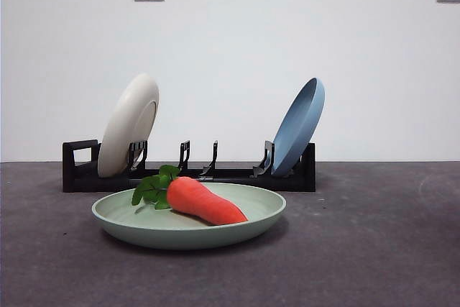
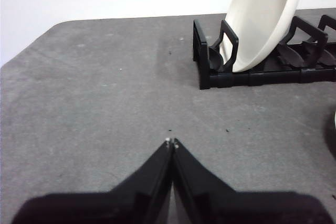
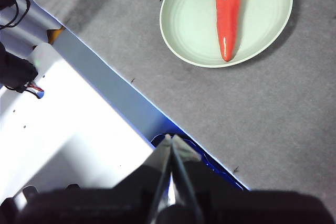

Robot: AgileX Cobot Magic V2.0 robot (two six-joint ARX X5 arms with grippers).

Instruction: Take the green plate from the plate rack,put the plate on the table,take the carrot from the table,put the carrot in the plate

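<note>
The green plate (image 1: 244,221) lies flat on the dark grey table (image 1: 374,249) in front of the black plate rack (image 1: 237,175). The orange carrot (image 1: 205,200) lies inside the plate, with its green leaves at the left. The right wrist view shows the plate (image 3: 262,19) and the carrot (image 3: 227,9) from above. My left gripper (image 2: 171,142) is shut and empty, low over the table, apart from the rack's end loop (image 2: 215,51). My right gripper (image 3: 171,139) is shut and empty, pulled back over the table's near edge, well away from the plate.
A cream-white plate (image 1: 128,124) leans in the rack's left end and a light blue plate (image 1: 300,126) leans in its right end. The middle slots hold nothing. A white base with a blue edge (image 3: 79,108) borders the table in the right wrist view.
</note>
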